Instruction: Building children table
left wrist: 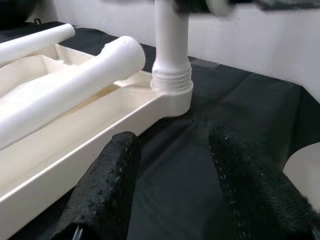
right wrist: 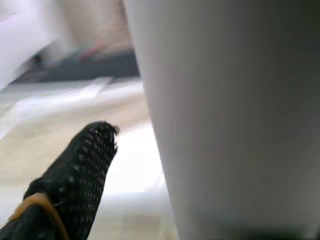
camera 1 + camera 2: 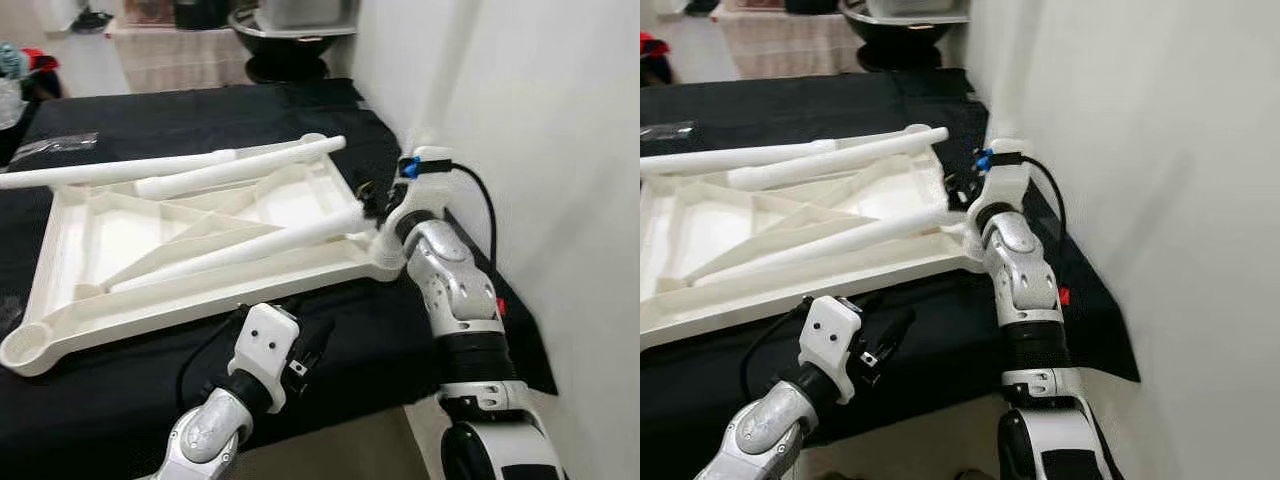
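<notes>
An upturned white plastic table top (image 3: 200, 300) lies on the black cloth, with three loose white legs (image 3: 240, 250) resting across it. One more white leg (image 1: 171, 45) stands upright in the near right corner socket (image 1: 172, 95). My right gripper (image 3: 372, 208) is over that corner and open beside the upright leg; the right wrist view shows one black finger (image 2: 85, 170) beside the leg (image 2: 225, 115). My left gripper (image 1: 175, 137) is open and holds nothing. It hovers low over the cloth just in front of the top's near edge (image 3: 312, 345), pointing at the socket.
A white wall (image 3: 540, 120) runs close along the right side of the black-covered table (image 3: 120, 390). The table's front edge is just below my left wrist. A clear bag (image 3: 60, 145) lies at the far left, and a dark basin (image 3: 290, 35) stands behind.
</notes>
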Tool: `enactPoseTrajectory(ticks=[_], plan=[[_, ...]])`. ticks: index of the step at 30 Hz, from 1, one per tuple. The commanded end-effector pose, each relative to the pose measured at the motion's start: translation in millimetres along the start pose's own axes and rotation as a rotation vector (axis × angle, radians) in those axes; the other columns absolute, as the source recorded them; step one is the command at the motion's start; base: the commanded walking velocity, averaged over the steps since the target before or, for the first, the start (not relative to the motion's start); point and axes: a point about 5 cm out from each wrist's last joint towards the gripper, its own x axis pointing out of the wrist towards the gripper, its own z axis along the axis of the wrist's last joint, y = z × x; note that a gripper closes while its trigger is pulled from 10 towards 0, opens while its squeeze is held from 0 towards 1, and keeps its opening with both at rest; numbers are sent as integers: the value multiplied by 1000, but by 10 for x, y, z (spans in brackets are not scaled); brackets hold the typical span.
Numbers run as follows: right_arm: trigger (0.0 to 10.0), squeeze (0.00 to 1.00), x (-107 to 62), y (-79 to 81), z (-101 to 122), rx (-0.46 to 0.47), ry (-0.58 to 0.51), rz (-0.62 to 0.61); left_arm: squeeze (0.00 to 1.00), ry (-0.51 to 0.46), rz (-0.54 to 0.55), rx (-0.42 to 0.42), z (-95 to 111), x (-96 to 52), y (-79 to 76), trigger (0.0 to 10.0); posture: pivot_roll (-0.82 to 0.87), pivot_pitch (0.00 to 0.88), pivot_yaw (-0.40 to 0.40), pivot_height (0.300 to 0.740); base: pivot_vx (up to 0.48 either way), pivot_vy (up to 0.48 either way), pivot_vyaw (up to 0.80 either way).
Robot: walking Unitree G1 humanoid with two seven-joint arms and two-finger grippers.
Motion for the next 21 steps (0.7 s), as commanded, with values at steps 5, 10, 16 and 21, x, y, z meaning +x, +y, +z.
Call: enactPoseTrajectory(ticks=[5, 10, 16, 21], plan=[[10000, 0, -146, -2, -26, -63, 37, 335, 0, 16, 0, 4, -37, -7, 5, 10000, 17, 73, -56, 740, 0, 0, 0], [10000, 0, -165, 55, 132, -15, -20, 518, 0, 12, -1, 5, -29, -3, 1, 10000, 25, 74, -55, 740, 0, 0, 0], [10000, 0, 17, 238, 259, -11, -71, 641, 0, 9, -2, 8, -21, -5, -2, 10000, 33, 68, -59, 740, 0, 0, 0], [0, 0, 173, 269, 278, -21, -83, 603, 0, 8, 2, 4, -16, -6, -4, 10000, 37, 65, -63, 740, 0, 0, 0]])
